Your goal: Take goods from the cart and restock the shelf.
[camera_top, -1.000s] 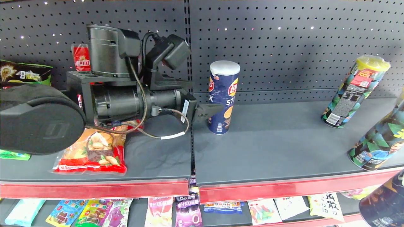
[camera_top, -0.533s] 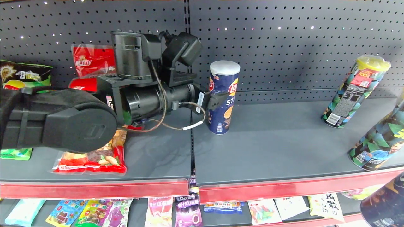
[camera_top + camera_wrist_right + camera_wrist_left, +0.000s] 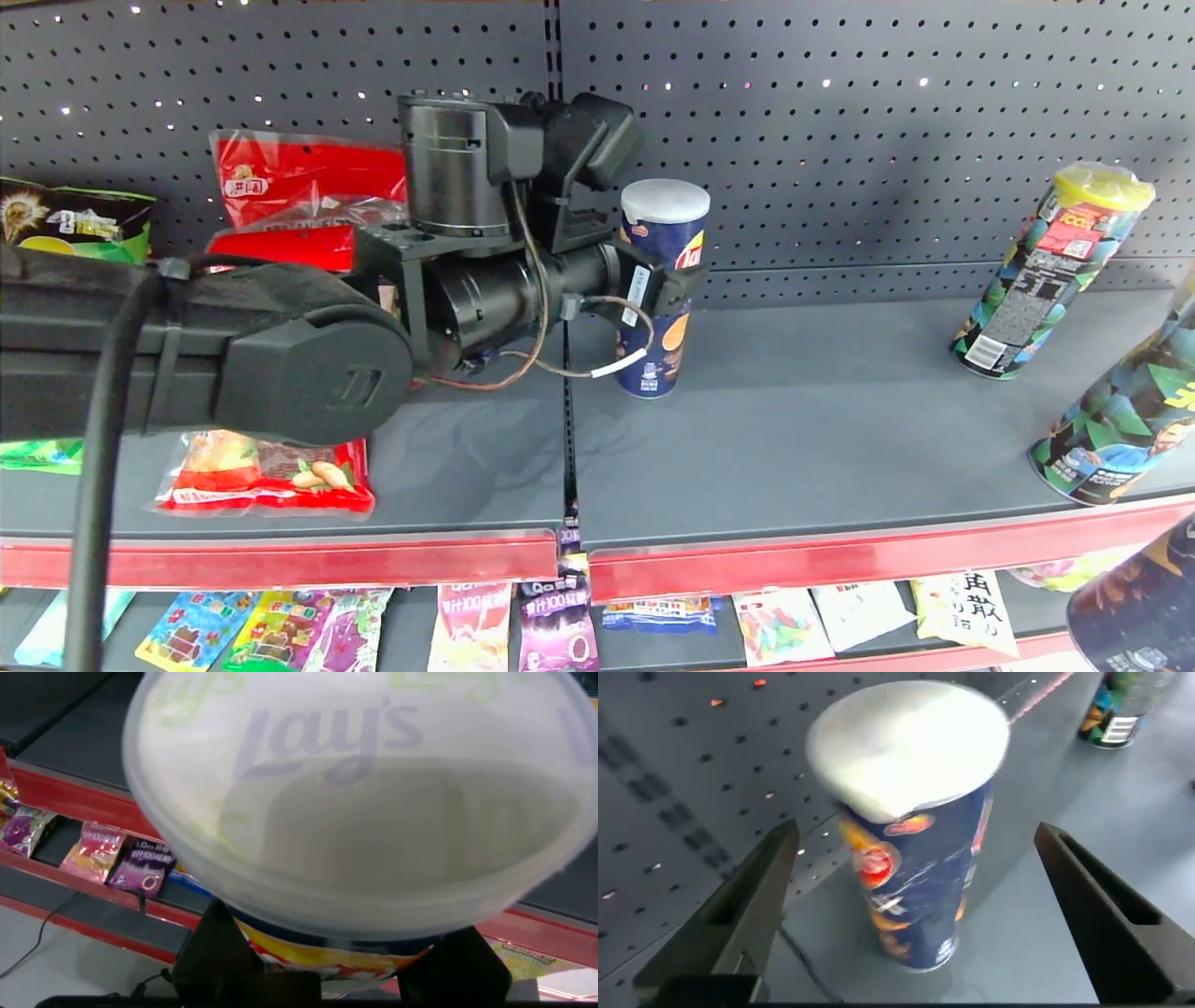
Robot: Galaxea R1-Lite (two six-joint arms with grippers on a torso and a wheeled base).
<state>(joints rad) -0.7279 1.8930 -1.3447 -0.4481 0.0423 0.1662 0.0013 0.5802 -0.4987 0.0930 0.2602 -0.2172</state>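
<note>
A blue chips can (image 3: 665,280) with a white lid stands upright on the grey shelf (image 3: 822,429), near the pegboard back. My left gripper (image 3: 668,282) is at the can's mid-height. In the left wrist view the can (image 3: 915,887) stands between the two wide-apart fingers (image 3: 752,905) of the open left gripper (image 3: 915,835), with a gap on each side. My right gripper (image 3: 336,966) is shut on another chips can (image 3: 355,812), whose clear lid faces the camera. A dark can (image 3: 1134,607) shows at the lower right corner of the head view.
A red bag of nuts (image 3: 271,471) lies on the shelf under my left arm, and red bags (image 3: 299,173) lean at the back. Two patterned cans (image 3: 1055,271) (image 3: 1120,420) stand tilted at the right. Candy packets (image 3: 560,625) line the lower shelf.
My left arm has moved right along the shelf. Its fingers, which were left of the blue can, now stand on either side of it.
</note>
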